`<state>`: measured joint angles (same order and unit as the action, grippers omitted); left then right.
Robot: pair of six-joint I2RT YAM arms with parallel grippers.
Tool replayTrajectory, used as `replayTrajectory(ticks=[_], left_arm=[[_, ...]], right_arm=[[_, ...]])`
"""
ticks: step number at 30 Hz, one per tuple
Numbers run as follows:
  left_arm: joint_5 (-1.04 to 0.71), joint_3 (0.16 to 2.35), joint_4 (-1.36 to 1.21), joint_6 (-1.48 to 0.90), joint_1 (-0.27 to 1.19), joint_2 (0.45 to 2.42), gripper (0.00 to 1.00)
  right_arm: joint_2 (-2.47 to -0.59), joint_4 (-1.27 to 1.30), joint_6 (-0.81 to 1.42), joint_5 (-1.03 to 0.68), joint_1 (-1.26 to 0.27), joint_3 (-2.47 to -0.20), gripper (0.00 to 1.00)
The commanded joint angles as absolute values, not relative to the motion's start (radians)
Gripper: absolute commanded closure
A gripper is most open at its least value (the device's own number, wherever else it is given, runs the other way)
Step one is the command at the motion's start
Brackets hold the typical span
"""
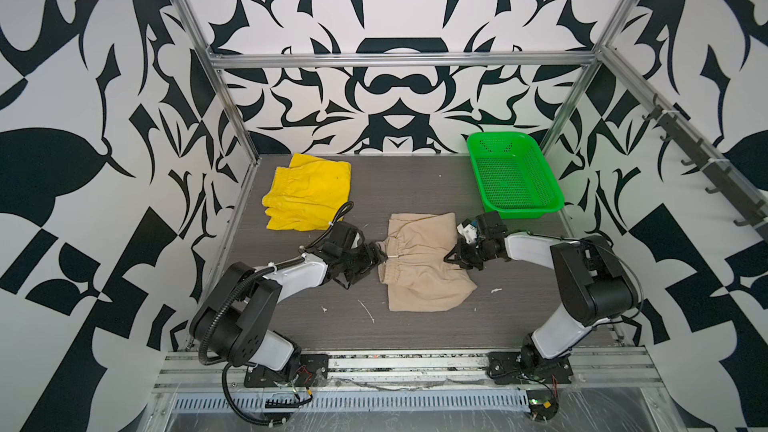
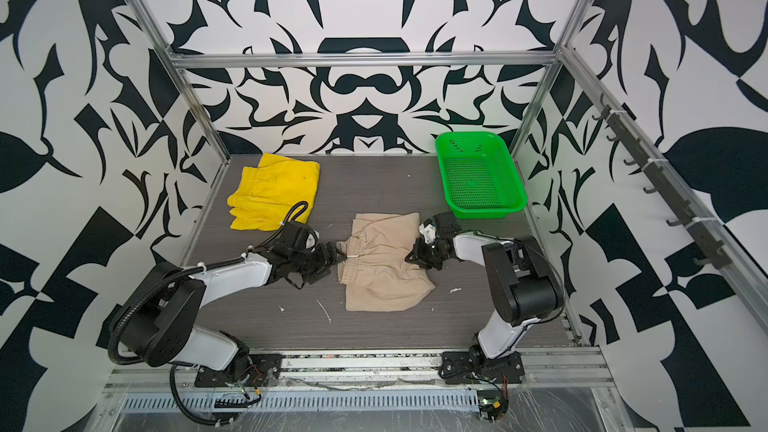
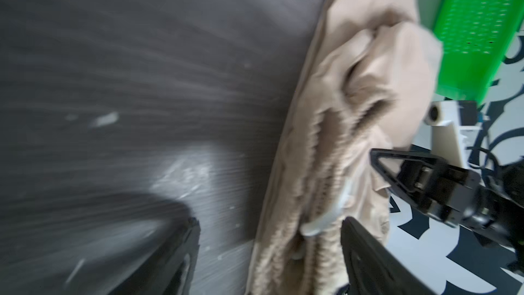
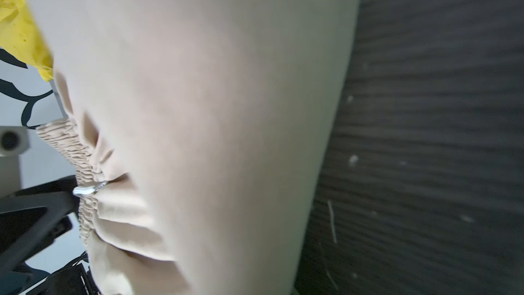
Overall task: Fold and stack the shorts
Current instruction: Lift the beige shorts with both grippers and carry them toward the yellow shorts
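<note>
Shorts point(image 1: 419, 274), beige, lie between left gripper point(image 1: 381, 257) at waistband and right gripper point(image 1: 449, 258).

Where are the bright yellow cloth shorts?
The yellow shorts lie far left on the grey table in both top views, apart from the beige cloth shorts.

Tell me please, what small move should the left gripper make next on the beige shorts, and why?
Probably close the left gripper on the gathered waistband. In the left wrist view its jaws stand open with the waistband of the beige shorts between them, and the right gripper is at the crotch, so both could then lift.
</note>
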<state>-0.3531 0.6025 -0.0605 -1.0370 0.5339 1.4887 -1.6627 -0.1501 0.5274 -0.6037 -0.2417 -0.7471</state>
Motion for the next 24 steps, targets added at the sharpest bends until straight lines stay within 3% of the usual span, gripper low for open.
replayTrajectory(ticks=[1, 16, 19, 24], left_arm=[[-0.382, 0.568, -0.15, -1.124, 0.536, 1.528, 0.19], [-0.425, 0.585, -0.321, -1.168, 0.576, 1.74, 0.27], [-0.432, 0.605, -0.349, -1.179, 0.593, 1.77, 0.35], [-0.438, 0.629, -0.376, -1.187, 0.601, 1.778, 0.75]], right_arm=[[-1.646, -0.148, 0.557, -0.569, -0.263, -0.733, 0.87], [-1.644, -0.056, 0.645, -0.565, -0.31, -0.695, 0.89], [-1.646, -0.049, 0.653, -0.56, -0.317, -0.693, 0.89], [-1.633, -0.043, 0.663, -0.553, -0.319, -0.692, 0.91]])
